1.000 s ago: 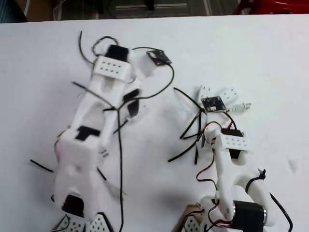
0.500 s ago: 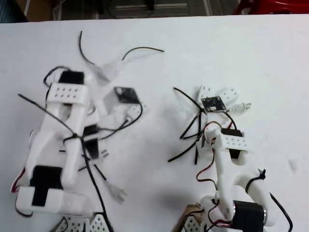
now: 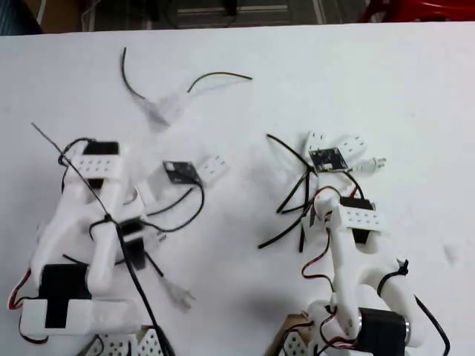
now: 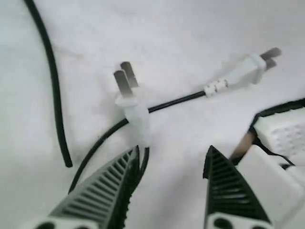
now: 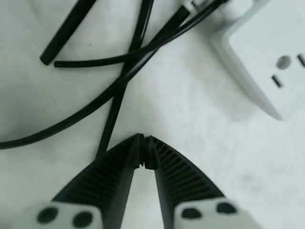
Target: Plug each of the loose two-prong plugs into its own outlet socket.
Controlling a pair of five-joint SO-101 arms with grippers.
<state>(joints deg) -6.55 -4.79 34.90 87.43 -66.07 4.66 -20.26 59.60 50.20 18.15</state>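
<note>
Worktop (image 3: 401,81): white and wide. My left arm (image 3: 82,222) stands toward 8 o'clock on it and my right arm (image 3: 356,259) toward 5 o'clock.
Outlet block (image 5: 267,62): white, lying flat with its slots facing up. It sits just beside my right end effector, with black cables (image 5: 119,90) crossing the worktop beside it.
Right end effector (image 5: 143,145): pinched tip to tip, with nothing between the fingers. It hangs over the cables.
Left end effector (image 4: 172,152): spread wide and gripping nothing. One fingertip (image 4: 126,167) is touching or just beside the nearest plug's cord; I cannot tell which.
Nearest plug (image 4: 132,107): white, two-prong, flat on the worktop just ahead of my left end effector. Its long axis runs roughly along my reach and its prongs point away from me. It lies off toward that fingertip, not centred in the gap.
Second plug (image 4: 248,69): farther ahead, well apart from the first, and tilted crosswise.
Deciding relation: my left arm is nearer both plugs, while the socket lies by my right arm, toward 3 o'clock. I judge that I must shift sideways to centre the plug body before closing.
</note>
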